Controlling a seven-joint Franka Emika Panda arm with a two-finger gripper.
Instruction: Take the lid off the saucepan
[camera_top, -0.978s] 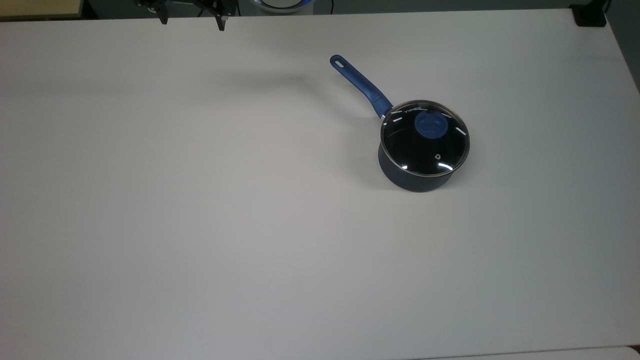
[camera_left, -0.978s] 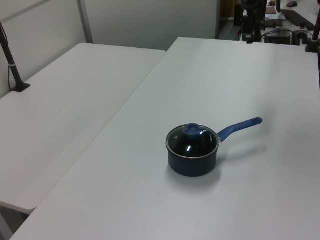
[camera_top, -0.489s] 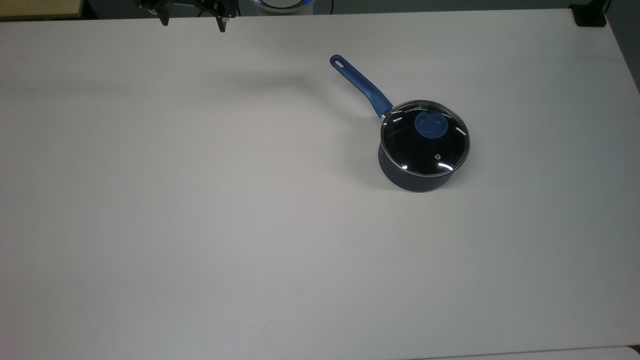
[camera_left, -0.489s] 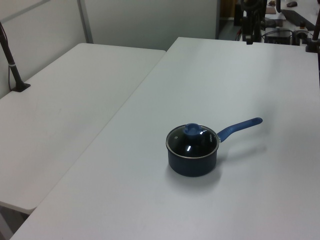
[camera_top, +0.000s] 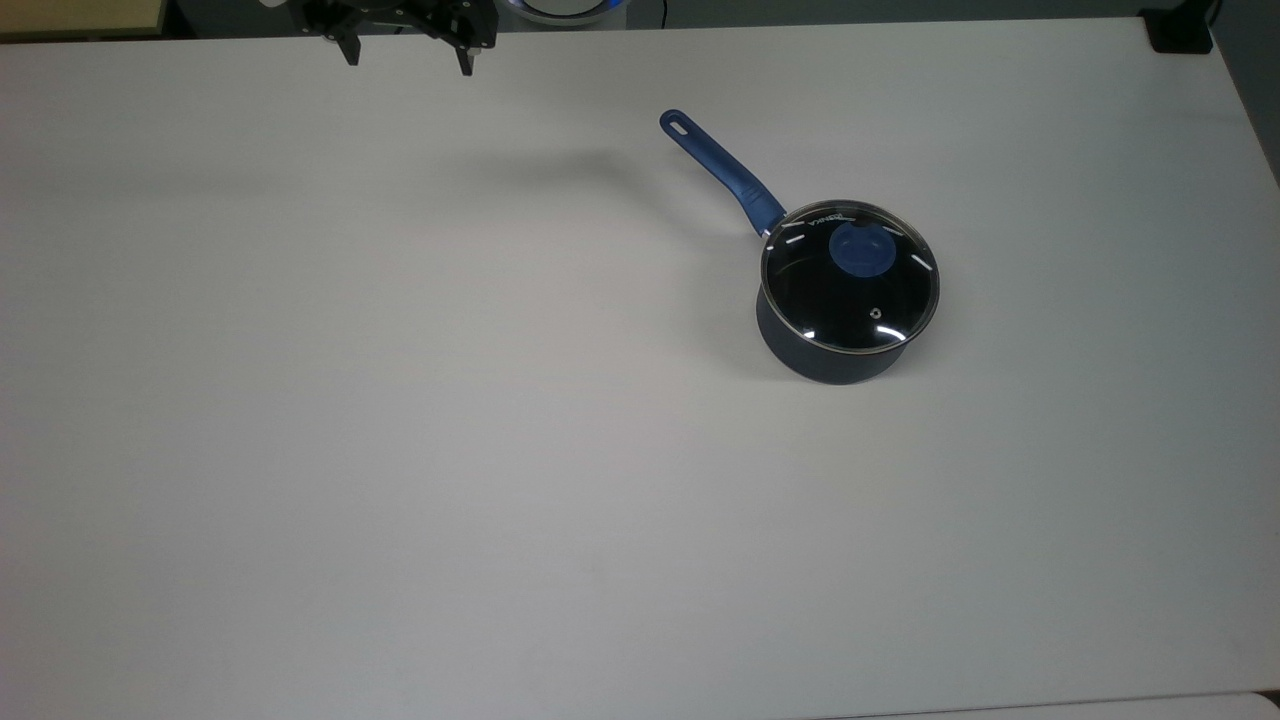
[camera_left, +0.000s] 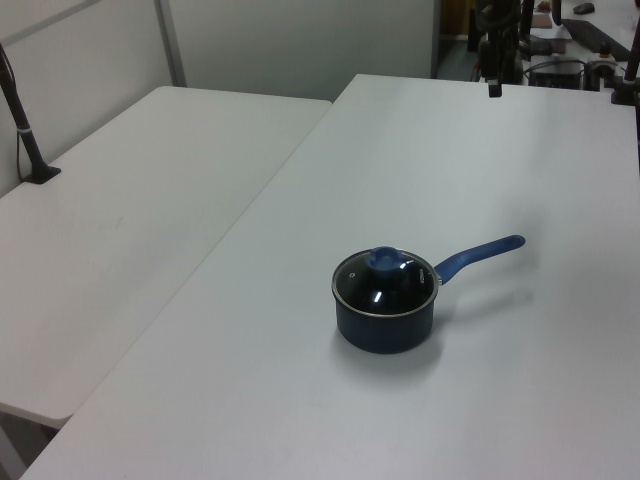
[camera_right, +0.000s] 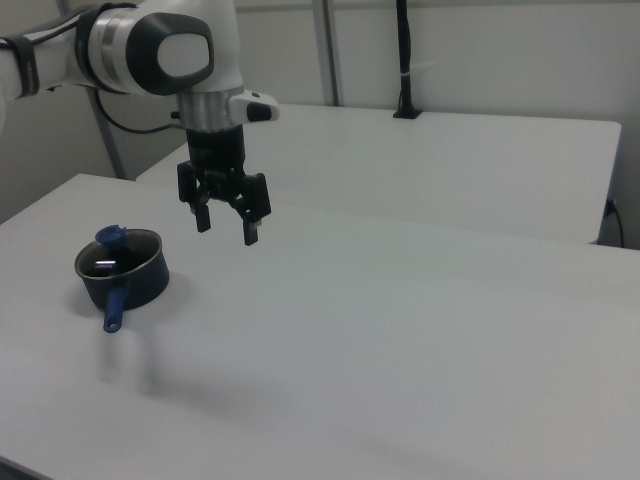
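A dark navy saucepan (camera_top: 830, 350) (camera_left: 385, 325) (camera_right: 125, 283) stands on the white table, its long blue handle (camera_top: 720, 172) (camera_left: 480, 254) (camera_right: 114, 308) pointing toward the top view's upper left. The glass lid (camera_top: 850, 278) (camera_left: 386, 283) (camera_right: 118, 254) sits on it, with a blue knob (camera_top: 860, 248) (camera_left: 383, 260) (camera_right: 110, 236) at the centre. My gripper (camera_top: 408, 58) (camera_right: 227, 230) hangs open in the air, far from the pan, near the top view's upper edge, with nothing between its fingers. In the left view one fingertip (camera_left: 494, 89) shows at the far end of the table.
The white table (camera_top: 400, 400) spreads wide around the pan. A second white table (camera_left: 130, 220) adjoins it at the left view's left. A black post (camera_left: 25, 130) (camera_right: 403, 60) stands on that table. A black block (camera_top: 1180, 35) sits at the top view's upper right corner.
My gripper has shifted slightly toward the top view's right and downward, and reaches lower in the left view. The saucepan and lid have not moved.
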